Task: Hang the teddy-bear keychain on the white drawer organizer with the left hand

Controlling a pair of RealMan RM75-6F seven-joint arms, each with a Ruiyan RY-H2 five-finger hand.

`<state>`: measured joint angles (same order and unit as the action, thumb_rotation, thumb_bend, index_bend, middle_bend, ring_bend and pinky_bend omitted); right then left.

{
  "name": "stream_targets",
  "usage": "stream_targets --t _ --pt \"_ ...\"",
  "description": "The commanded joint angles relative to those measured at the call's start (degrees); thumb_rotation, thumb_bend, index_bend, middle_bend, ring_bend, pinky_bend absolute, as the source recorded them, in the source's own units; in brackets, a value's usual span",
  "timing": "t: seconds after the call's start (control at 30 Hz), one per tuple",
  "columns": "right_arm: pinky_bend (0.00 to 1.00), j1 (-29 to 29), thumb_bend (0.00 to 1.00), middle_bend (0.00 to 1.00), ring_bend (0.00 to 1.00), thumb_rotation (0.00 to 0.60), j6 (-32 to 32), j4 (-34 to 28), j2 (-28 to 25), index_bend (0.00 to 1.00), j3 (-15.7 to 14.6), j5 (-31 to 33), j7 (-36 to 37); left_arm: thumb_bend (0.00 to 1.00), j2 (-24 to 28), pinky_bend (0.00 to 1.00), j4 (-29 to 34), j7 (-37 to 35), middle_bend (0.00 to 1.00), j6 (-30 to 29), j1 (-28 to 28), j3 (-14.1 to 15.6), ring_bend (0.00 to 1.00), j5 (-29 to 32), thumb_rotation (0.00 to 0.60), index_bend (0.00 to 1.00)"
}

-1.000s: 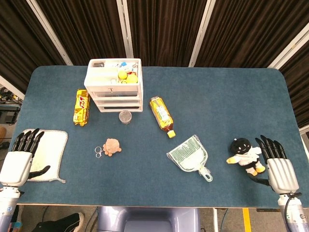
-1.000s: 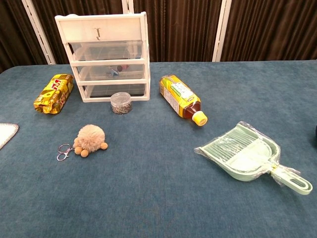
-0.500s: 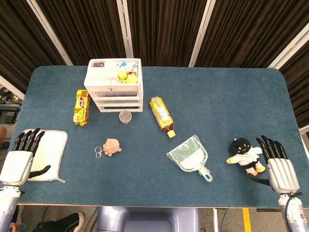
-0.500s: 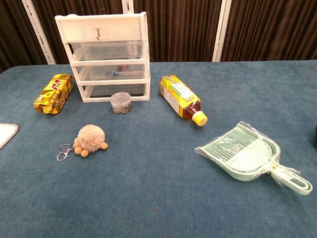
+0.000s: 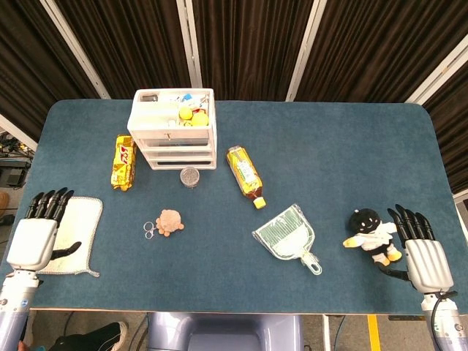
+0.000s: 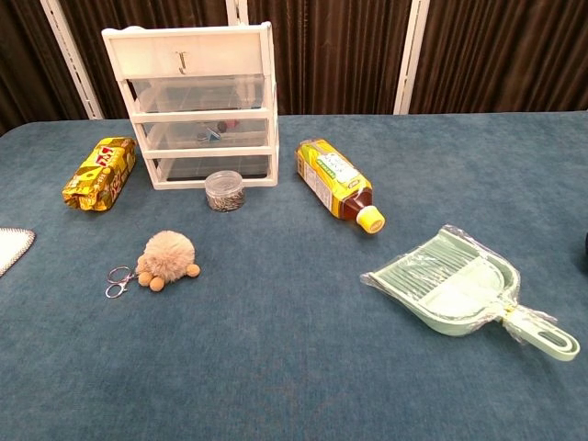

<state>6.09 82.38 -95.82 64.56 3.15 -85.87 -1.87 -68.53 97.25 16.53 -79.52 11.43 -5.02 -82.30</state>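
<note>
Organizer: white drawer organizer (image 6: 199,106) had clear drawers, small items inside.
Keychain: fluffy tan teddy-bear keychain (image 6: 163,258), metal clasp.
Hands: left hand (image 5: 35,235) and right hand (image 5: 423,252) spread, empty.

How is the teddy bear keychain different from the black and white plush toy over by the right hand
The teddy-bear keychain is tan and fluffy, with a metal ring and clasp on its left end; the plush toy is black-headed with a white body and yellow parts, and no ring shows. The keychain lies alone in open table space, far from the left hand; the plush toy lies right beside the right hand. The plush toy looks larger. Both are soft toys lying on the blue table.
</note>
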Motion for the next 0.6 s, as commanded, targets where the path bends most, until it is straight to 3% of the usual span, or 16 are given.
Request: stream_targets --t 0.03,0.13,0.23,0.6 --pt "0.0 0.03 0.06 0.0 0.0 0.6 0.01 0.02 0.0 0.0 -0.02 -0.13 0.06 0.22 -1.02 0.54 2.02 3.72 0.74 2.67 2.56 -1.93 0.67 2.49 0.6 0.34" --pt "0.0 0.04 0.06 0.0 0.0 0.6 0.01 0.06 -0.02 0.0 -0.05 -0.22 0.11 0.24 -1.79 0.66 4.34 5.97 0.91 5.73 4.14 -3.08 0.81 6.83 0.6 0.47" --pt "0.0 0.13 0.06 0.0 0.0 0.6 -0.11 0.13 -0.03 0.0 0.04 -0.1 0.22 0.24 -3.07 0.74 5.94 10.35 0.99 8.81 6.45 -3.92 0.89 10.86 0.6 0.52" --pt "0.0 0.05 0.06 0.0 0.0 0.6 -0.03 0.08 -0.16 0.0 -0.11 -0.36 0.82 0.24 -10.99 0.77 7.25 26.22 1.0 11.68 11.88 -3.91 0.93 26.5 0.6 0.51"
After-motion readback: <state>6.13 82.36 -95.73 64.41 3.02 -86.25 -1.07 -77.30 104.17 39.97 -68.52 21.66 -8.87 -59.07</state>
